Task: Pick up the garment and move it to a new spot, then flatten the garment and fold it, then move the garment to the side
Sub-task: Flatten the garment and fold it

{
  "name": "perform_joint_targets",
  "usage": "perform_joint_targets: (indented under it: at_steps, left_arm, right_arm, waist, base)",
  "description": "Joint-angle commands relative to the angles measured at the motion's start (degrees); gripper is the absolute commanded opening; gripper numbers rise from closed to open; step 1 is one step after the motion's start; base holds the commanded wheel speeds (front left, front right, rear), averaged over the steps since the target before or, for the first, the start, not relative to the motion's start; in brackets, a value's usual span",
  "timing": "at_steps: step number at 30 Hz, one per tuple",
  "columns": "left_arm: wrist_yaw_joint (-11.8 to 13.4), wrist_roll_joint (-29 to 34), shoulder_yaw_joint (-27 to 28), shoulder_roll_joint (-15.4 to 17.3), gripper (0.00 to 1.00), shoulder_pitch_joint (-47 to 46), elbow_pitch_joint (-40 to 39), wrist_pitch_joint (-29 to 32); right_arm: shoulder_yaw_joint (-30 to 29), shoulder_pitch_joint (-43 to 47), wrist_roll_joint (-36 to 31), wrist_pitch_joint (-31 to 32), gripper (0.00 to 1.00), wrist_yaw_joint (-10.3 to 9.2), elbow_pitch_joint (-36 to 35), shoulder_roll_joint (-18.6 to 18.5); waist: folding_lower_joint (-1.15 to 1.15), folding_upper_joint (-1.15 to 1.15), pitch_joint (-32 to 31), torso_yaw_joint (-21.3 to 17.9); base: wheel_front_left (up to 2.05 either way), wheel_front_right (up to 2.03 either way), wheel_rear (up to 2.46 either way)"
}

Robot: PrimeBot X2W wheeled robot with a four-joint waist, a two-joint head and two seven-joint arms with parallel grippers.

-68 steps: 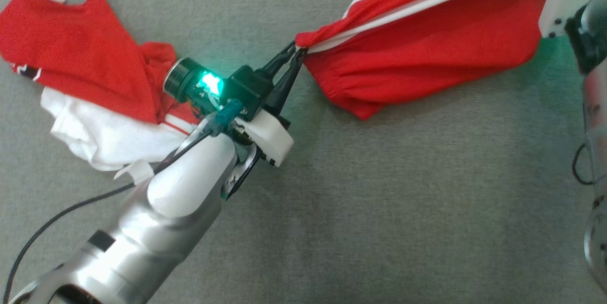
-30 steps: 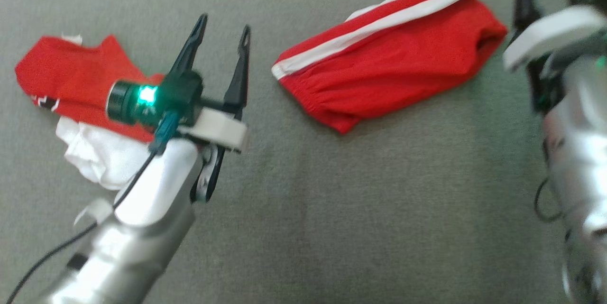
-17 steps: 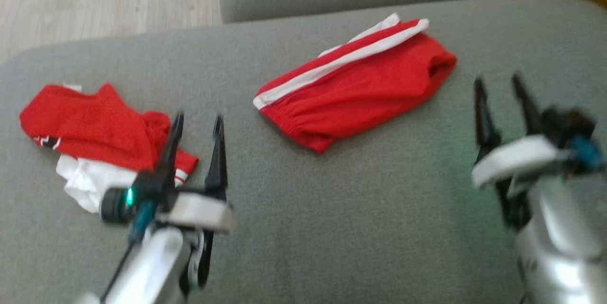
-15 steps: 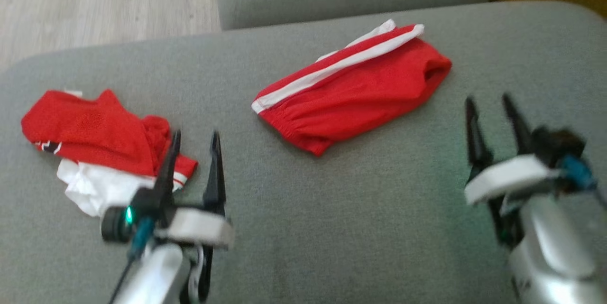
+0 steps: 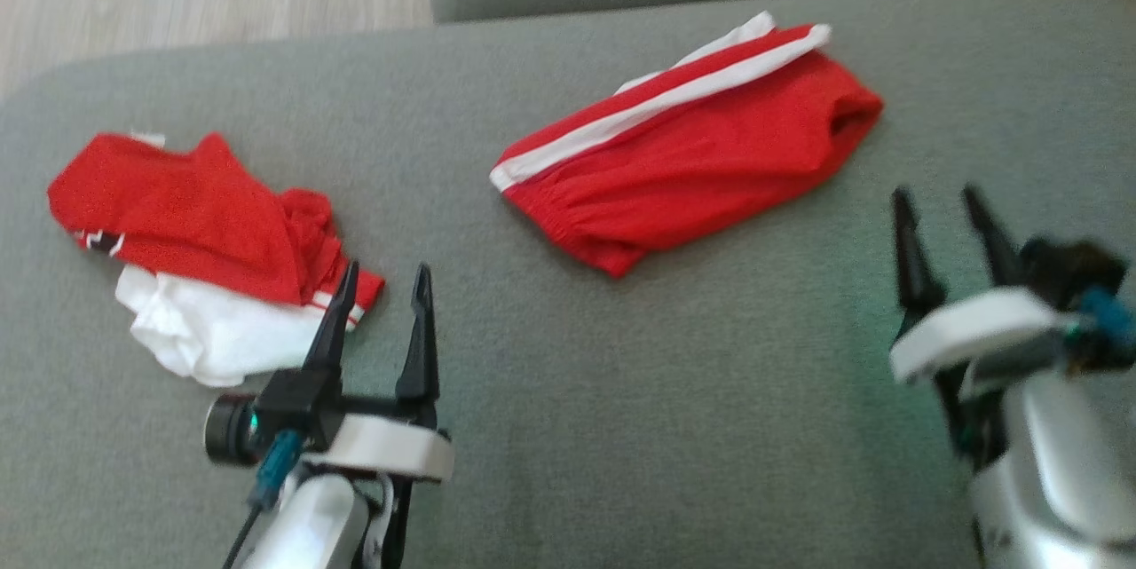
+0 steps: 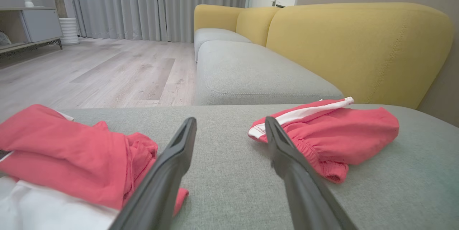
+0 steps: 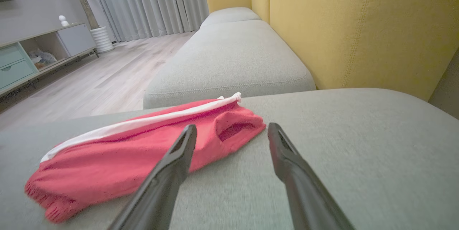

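My head view is soft and slightly smeared, most around my right gripper [image 5: 936, 192], where a faint green cast tints the grey fabric cushion [image 5: 674, 391]. The light is even and diffuse; the folded red shorts with white side stripes [image 5: 701, 152] throw only a thin shadow. My wrist views are sharper, with red washed to pink and lines bowed at the edges. My left gripper [image 6: 230, 118] shows dark fingers [image 6: 161, 183] blurring near the lens.

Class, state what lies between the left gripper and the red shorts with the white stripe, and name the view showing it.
Only bare grey sofa cushion lies between the left gripper and the red shorts; the head view shows that stretch.
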Motion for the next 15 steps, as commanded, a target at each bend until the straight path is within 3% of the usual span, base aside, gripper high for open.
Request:
perform_joint_targets:
  at_steps: [1, 9, 15]
  left_arm:
    - [-0.39, 0.73, 2.25, 0.22, 1.0, -3.57, -1.54, -0.46]
    - [-2.71, 3.74, 1.47, -0.44, 1.0, -8.77, -0.19, -0.47]
    - [-4.52, 4.96, 0.8, -2.18, 1.0, -11.5, 1.09, -0.47]
  right_arm:
    - [0.18, -4.9, -0.48, 0.79, 1.0, -0.1, -1.8, 0.13]
    - [-10.66, -19.36, -3.59, 8.43, 1.0, -0.1, 6.55, 0.87]
    - [-20.47, -28.55, -11.17, 12.91, 1.0, -0.1, 16.86, -0.06]
  waist:
    - [0.0, 0.0, 2.53, 1.75]
    - [0.0, 0.0, 9.8, 5.95]
    - [0.0, 0.0, 13.41, 8.76]
  base:
    - [0.0, 0.0, 0.0]
    - [0.0, 0.0, 0.0]
    - [0.0, 0.0, 0.0]
